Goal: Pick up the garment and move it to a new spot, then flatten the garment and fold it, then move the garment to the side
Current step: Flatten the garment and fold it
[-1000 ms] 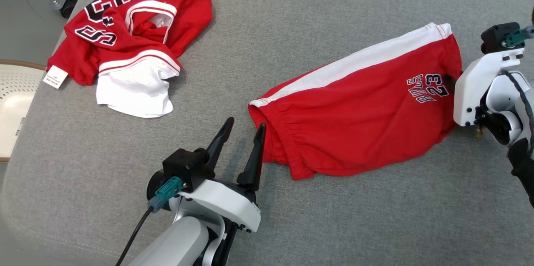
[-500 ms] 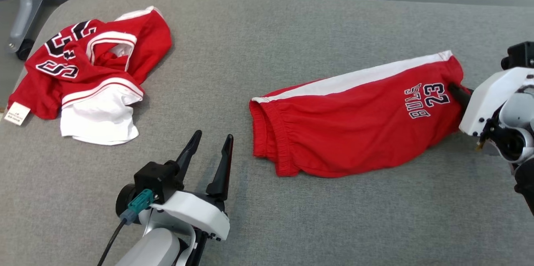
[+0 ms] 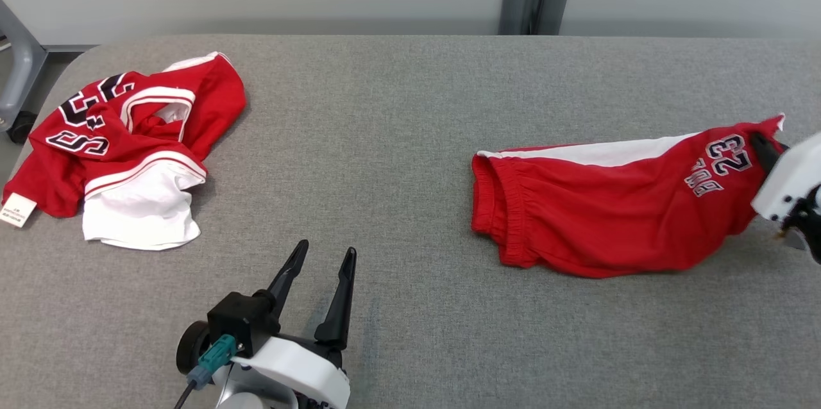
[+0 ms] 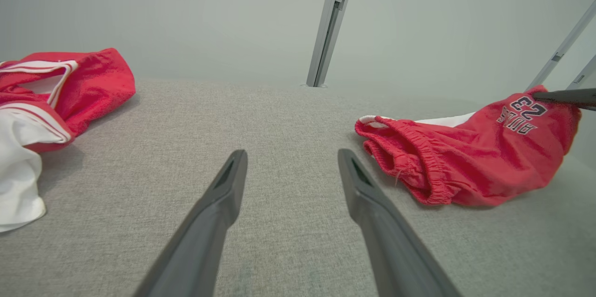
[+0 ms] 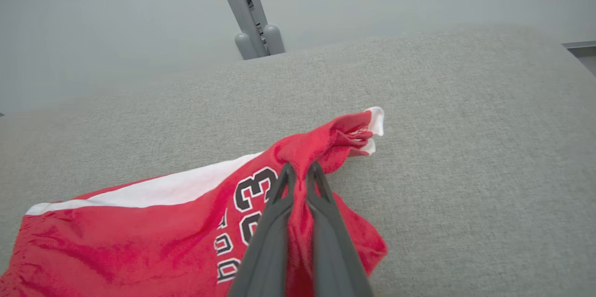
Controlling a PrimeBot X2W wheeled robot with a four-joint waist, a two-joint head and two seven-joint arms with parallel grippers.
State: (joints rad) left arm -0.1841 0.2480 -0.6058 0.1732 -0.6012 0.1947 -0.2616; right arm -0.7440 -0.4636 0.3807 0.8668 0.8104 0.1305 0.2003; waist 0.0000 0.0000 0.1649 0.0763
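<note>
Pinches the numbered leg corner of the red shorts (image 3: 609, 229) between the right jaws at 3 o'clock, corner raised above the grey woven counter (image 3: 410, 140). Soft knit, gathered elastic waistband toward 9, white side stripe along 12. Holds the left jaws spread and empty at 7 o'clock, pointing toward 12, apart from the shorts. Crumpled red-and-white jersey (image 3: 211, 101) at 10.

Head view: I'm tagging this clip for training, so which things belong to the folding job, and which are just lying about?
Part of the job: red shorts, pinched at one corner by the shut right gripper; open left gripper, empty; grey table.
Lying about: crumpled red and white jersey at the table's left; grey posts behind.
</note>
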